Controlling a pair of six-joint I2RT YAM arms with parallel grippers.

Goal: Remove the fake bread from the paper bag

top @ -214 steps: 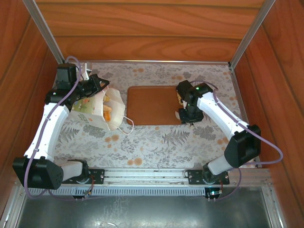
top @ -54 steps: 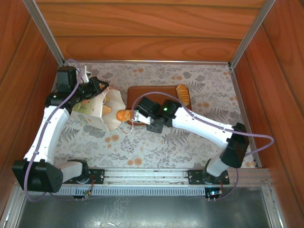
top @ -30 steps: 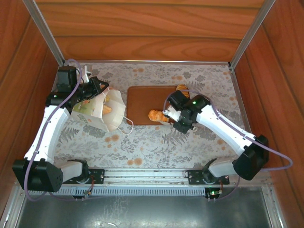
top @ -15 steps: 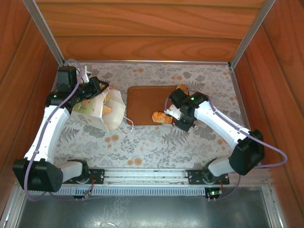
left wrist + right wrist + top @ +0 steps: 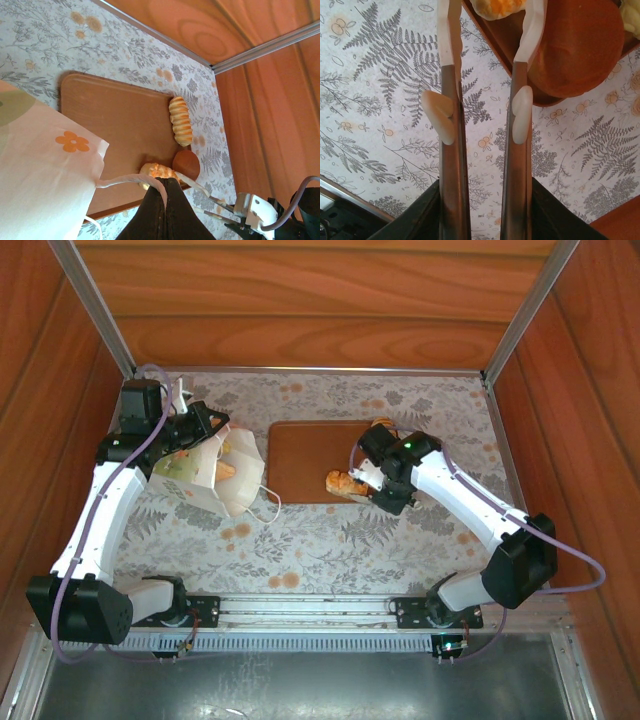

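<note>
The white paper bag stands at the left, mouth toward the brown board. My left gripper is shut on its cord handle. An orange piece of fake bread shows in the bag's mouth. A golden pastry lies on the board's near right edge, between the tips of my right gripper. Its jaws stand apart, and a sliver of board shows between one finger and the pastry. A round brown bun and a ridged loaf lie on the board's right side.
The floral tablecloth covers the table. Wooden walls close in the left, right and back, with metal posts at the back corners. A second cord handle of the bag lies on the cloth by the board's near left corner.
My right gripper has carried the golden pastry rightward over the board and set it down at the near right edge, and its jaws have loosened. The left arm and bag have stayed still.
</note>
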